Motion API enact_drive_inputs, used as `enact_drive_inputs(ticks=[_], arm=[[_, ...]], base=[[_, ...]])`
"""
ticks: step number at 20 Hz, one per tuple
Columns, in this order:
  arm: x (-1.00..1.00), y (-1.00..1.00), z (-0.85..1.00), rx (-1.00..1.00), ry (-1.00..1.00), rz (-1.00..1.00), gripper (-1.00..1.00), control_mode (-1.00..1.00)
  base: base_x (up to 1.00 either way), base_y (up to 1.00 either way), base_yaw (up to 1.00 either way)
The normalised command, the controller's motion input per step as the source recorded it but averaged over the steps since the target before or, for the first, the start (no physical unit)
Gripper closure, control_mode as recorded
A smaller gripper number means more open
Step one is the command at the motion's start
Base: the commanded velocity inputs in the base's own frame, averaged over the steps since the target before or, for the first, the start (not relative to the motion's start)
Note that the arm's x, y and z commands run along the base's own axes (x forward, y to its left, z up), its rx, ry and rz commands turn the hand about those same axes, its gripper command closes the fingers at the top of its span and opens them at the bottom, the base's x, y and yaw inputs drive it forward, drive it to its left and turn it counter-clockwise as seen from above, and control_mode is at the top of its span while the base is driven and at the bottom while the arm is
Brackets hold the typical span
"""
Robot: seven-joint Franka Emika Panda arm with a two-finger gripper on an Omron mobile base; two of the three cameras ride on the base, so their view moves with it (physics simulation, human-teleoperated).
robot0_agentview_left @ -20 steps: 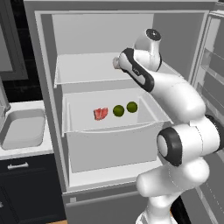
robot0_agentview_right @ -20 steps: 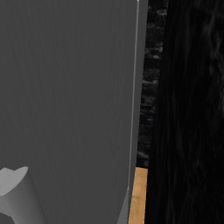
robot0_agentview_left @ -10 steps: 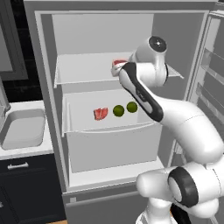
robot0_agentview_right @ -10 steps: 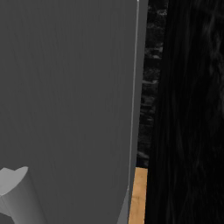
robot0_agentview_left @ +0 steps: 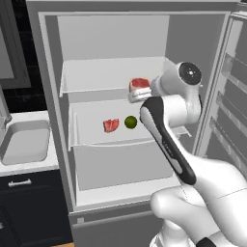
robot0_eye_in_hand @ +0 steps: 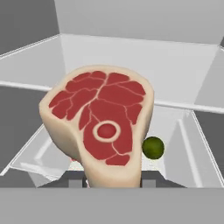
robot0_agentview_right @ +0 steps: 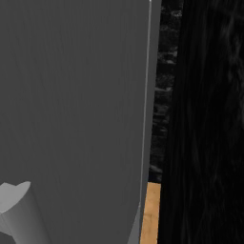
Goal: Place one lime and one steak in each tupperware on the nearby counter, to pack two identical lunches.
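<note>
My gripper (robot0_agentview_left: pixel 138 93) is shut on the thick steak (robot0_agentview_left: pixel 140 85), red on top with pale tan sides, and holds it in front of the fridge's upper shelf. In the hand view this steak (robot0_eye_in_hand: pixel 103 122) hides only a little of the gripper (robot0_eye_in_hand: pixel 113 178). Below it, in the fridge drawer, lie the flat pink-red steak (robot0_agentview_left: pixel 111 125) and a dark-green lime (robot0_agentview_left: pixel 130 122). The hand view shows a lime (robot0_eye_in_hand: pixel 153 147) past the held steak's right edge. A light-grey tupperware (robot0_agentview_left: pixel 42 144) sits on the white counter (robot0_agentview_left: pixel 29 167) left of the fridge.
The fridge stands open, with its door (robot0_agentview_left: pixel 231 96) and door racks at the right. The white drawer's front wall (robot0_agentview_left: pixel 120 161) rises below the food. Dark cabinets with a silver handle (robot0_agentview_left: pixel 19 183) are under the counter. A grey panel (robot0_agentview_right: pixel 71 119) blocks the right base view.
The gripper has carried the thick steak down and slightly right, off the upper shelf. The arm's forearm has swung in front of the drawer's right side.
</note>
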Motion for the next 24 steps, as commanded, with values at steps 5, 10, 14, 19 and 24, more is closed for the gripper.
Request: enact_drive_inputs(ticks=[5,10,14,19,24], arm=[[0.0,0.0,0.0,0.0,0.0,0.0,1.0,1.0],[0.0,0.0,0.0,0.0,0.0,0.0,1.0,1.0],[0.0,0.0,0.0,0.0,0.0,0.0,1.0,1.0],[0.0,0.0,0.0,0.0,0.0,0.0,1.0,1.0],[0.0,0.0,0.0,0.0,0.0,0.0,1.0,1.0]], base=[[-0.85,0.37,0.0],[-0.31,0.85,0.0],[0.07,1.0,0.0],[0.22,1.0,0.0],[0.36,0.95,0.0]])
